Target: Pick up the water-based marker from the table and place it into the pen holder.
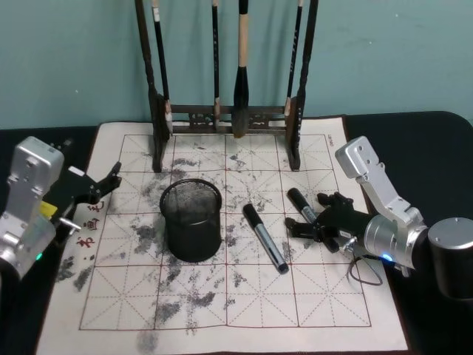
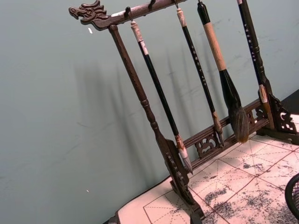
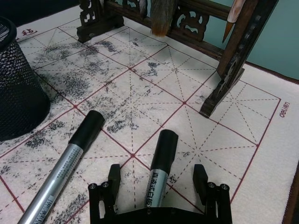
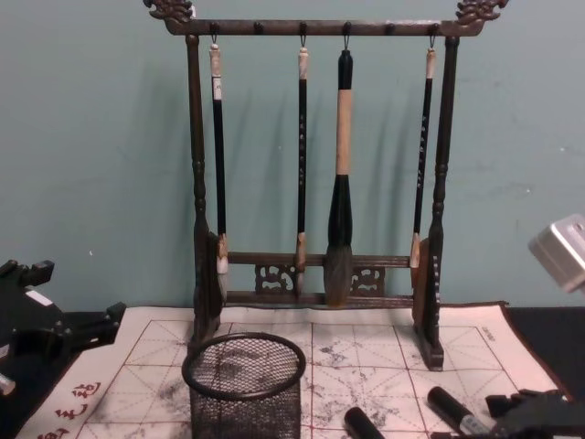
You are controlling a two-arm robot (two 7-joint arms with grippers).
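Two black-capped pens lie flat on the gridded, ink-smudged mat (image 1: 222,310), both to the right of the pen holder (image 1: 191,237) and outside it. The right pincer (image 1: 309,213) is down low over the mat with its jaws spread wide on either side of the marker (image 1: 303,205), with a gap on each side. In the right wrist view that marker's grey barrel has a white label with printed characters, but I can't read them. The other marker (image 1: 264,238) lies just beside it, nearer the pen holder, with fine print on its silver barrel that's also unreadable. There's a red "deli" logo (image 3: 285,110) on the mat's edge and red brush characters (image 1: 85,222) down its left border. The left pincer (image 1: 109,179) sits at the mat's left edge, and I can't tell how it's set. The brush rack (image 4: 315,27) stands behind with four brushes (image 4: 343,165) hanging.
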